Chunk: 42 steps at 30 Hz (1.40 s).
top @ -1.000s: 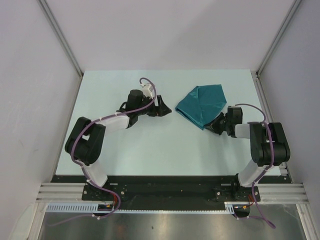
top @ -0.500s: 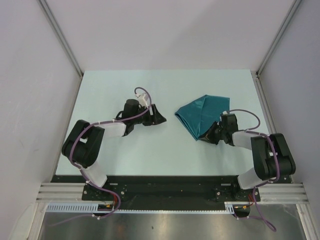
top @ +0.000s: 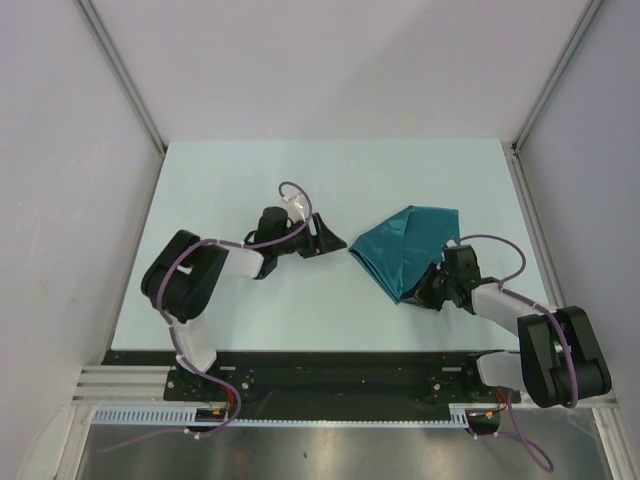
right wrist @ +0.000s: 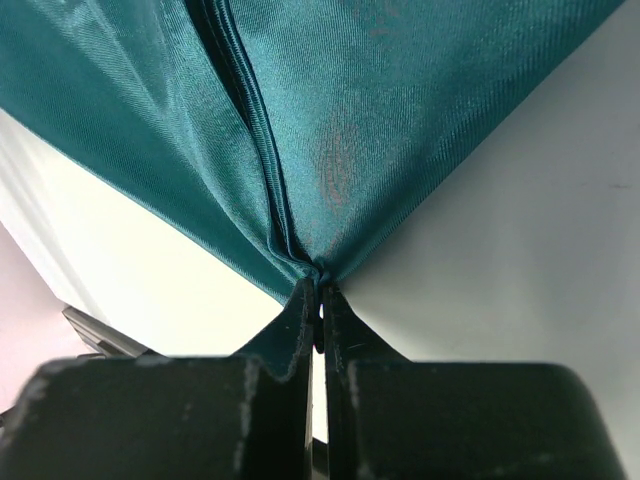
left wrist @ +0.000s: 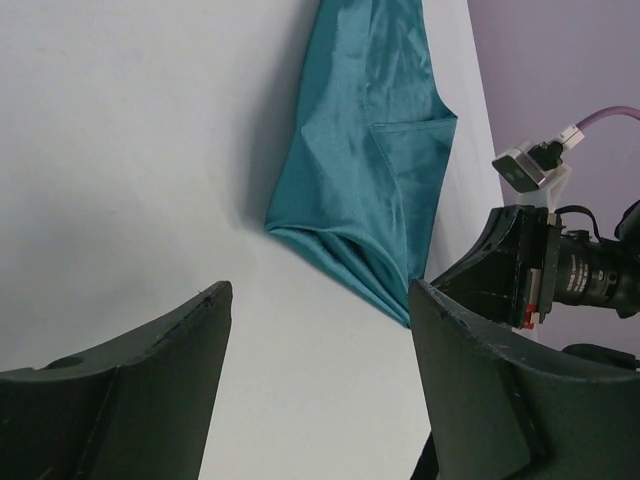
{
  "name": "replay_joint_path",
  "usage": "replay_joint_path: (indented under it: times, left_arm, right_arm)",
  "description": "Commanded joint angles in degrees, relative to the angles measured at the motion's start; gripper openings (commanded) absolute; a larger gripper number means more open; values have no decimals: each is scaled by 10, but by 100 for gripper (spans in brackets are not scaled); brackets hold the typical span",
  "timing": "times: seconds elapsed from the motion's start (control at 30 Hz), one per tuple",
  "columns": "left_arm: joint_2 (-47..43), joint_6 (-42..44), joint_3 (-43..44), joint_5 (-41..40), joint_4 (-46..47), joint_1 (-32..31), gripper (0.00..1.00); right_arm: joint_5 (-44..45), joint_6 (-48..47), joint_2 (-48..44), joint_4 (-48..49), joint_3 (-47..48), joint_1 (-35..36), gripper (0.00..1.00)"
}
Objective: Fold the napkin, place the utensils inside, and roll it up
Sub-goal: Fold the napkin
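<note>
The teal napkin lies bunched and folded on the right half of the table. My right gripper is shut on its near corner; in the right wrist view the cloth gathers into pleats at the closed fingertips. My left gripper is open and empty just left of the napkin's left point; the left wrist view shows the napkin ahead, beyond the spread fingers. No gold utensils show in any view.
The pale table is walled by grey panels at left, back and right. The right arm's wrist camera shows in the left wrist view, just right of the napkin. A black rail runs along the near edge.
My right gripper has pulled the napkin's corner toward the near edge, dragging the cloth with it. My left gripper has shifted right, closer to the napkin's left point.
</note>
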Motion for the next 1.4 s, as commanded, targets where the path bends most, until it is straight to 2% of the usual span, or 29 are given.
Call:
replay_joint_path:
  times: [0.0,0.47,0.67,0.93,1.13,1.37]
  left_arm:
    - [46,-47,44,26,62,-18,76]
    - [138,-48,132,34,38,-36,75]
    - [147,-22,146,17,-16,-35,71]
    - [161,-18,159,18,-28,-44,65]
    - [167,-24,160,21,-23,-45,55]
    - [171,-26,164,23,-26,-45,34]
  right_arm:
    - [16,-4,2,-35,-12,4,0]
    - [13,-11,39,-19,-4,4,0]
    - [13,-10,38,-21,-4,5,0]
    - [13,-12,40,-22,0,4,0]
    - [18,-13,39,-24,0,3,0]
    - [24,-15,33,-32,2,2,0]
